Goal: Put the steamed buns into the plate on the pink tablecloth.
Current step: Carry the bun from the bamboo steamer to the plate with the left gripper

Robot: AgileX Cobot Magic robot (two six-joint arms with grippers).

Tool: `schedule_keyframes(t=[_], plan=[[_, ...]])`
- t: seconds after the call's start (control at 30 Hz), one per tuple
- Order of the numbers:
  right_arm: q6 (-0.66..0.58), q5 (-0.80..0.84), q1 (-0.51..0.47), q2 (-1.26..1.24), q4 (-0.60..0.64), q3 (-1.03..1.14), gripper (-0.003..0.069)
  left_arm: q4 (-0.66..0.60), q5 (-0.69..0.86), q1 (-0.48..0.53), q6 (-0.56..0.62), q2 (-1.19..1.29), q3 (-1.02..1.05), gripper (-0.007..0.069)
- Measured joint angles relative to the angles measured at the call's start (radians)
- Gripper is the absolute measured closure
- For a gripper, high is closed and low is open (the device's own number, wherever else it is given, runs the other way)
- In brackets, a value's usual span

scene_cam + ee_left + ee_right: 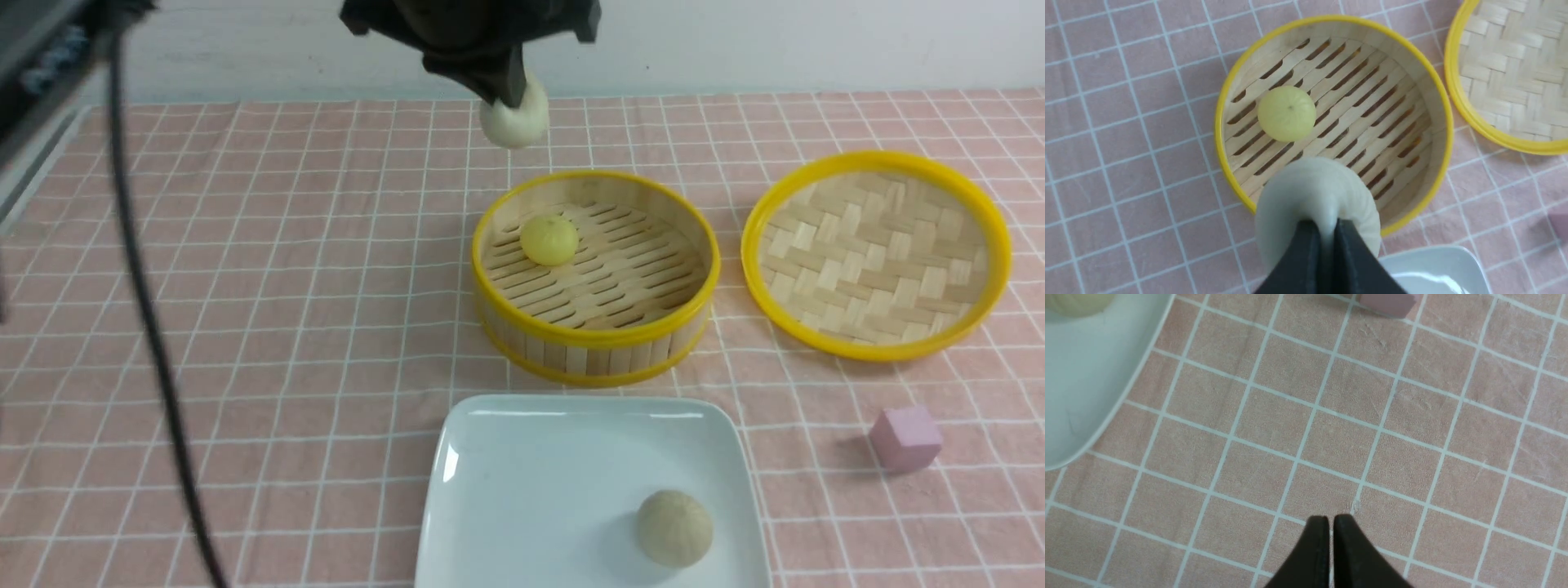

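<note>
The steamer (596, 351) stands behind the plate (531, 474), the lid (878, 253) to its right.

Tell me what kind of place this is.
Probably a tabletop staged as a dim sum setting, not a real kitchen: a pink tablecloth against a bare white wall, a bamboo steamer holding a yellow steamed bun, and a white plate with a pale bun on it.

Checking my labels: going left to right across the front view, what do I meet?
black cable → yellow bun in the steamer → beige bun on the plate → woven lid
</note>
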Motion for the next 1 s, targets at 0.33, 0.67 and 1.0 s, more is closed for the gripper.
schedule_keyframes(t=[0.33, 0.67, 1.0], plan=[[0.0, -0.003, 0.0, 0.0, 0.0, 0.0, 0.0603, -0.116, -0.258, -0.091, 0.019, -0.27, 0.753, 0.0594], [0.0, -0.003, 0.0, 0.0, 0.0, 0.0, 0.0589, -0.223, -0.705, -0.119, -0.021, -0.182, 1.084, 0.0531], [0.0, -0.004, 0.0, 0.0, 0.001, 0.0, 0.0573, -0.255, -0.65, -0.119, -0.035, -0.173, 0.993, 0.026]])
